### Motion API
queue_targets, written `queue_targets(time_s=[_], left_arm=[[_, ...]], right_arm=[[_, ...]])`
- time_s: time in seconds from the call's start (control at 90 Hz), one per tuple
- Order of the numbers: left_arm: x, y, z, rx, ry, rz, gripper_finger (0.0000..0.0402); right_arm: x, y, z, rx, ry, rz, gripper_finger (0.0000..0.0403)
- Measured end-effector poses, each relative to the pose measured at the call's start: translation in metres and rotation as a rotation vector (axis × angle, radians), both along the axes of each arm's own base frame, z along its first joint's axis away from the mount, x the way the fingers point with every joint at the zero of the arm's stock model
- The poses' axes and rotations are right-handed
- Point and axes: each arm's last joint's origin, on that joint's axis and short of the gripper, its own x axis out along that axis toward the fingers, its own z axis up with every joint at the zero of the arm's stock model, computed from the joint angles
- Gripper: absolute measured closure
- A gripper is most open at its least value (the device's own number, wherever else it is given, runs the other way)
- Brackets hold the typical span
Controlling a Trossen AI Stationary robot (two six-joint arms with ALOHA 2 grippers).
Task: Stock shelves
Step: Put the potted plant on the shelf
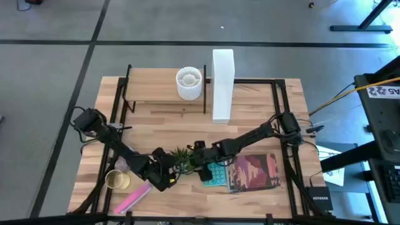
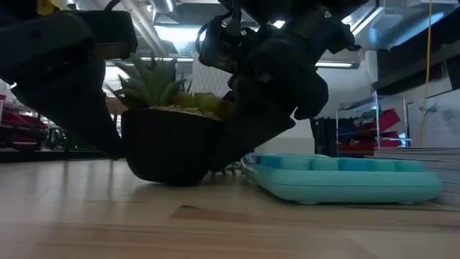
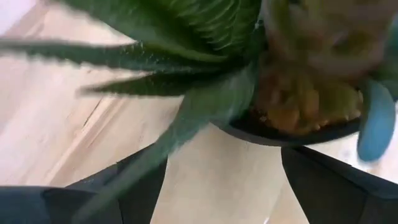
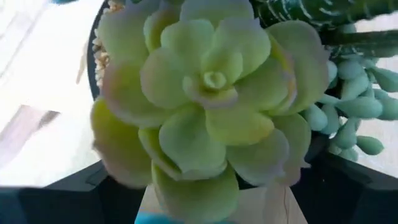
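Both claws meet at a black pot of succulents [image 1: 182, 159] near the front middle of the bench [image 1: 250, 119]. The left claw [image 1: 170, 174] has its fingers apart beside the pot. The right claw [image 1: 195, 154] is at the pot; its state cannot be told. The pot sits tilted beside a teal keyboard [image 2: 345, 176]. The shelves [image 1: 153, 87] stand at the bench's rear, holding a white cup [image 1: 189, 82].

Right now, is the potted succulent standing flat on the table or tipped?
Tipped. In the low view the black pot rests on its rounded lower edge, rim slanted, with both grippers close around it.
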Motion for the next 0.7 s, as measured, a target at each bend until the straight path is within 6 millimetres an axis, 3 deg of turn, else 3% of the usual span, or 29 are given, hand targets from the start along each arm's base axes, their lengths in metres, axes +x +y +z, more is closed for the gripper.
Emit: queue_targets(time_s=[0.289,0.556,0.7], left_arm=[[-0.014,-0.01,0.0,0.12,0.03,-0.072,0.0104],[0.003,0.0,0.003,0.214,0.027,-0.21,0.0104],[0.016,0.007,0.004,0.161,0.006,-0.244,0.0104]], right_arm=[[0.0,0.0,0.001,0.001,0.004,0.002,0.0082],[0.001,0.0,0.002,0.011,-0.016,0.009,0.0082],[0.001,0.0,0.001,0.017,-0.012,0.018,0.0088]])
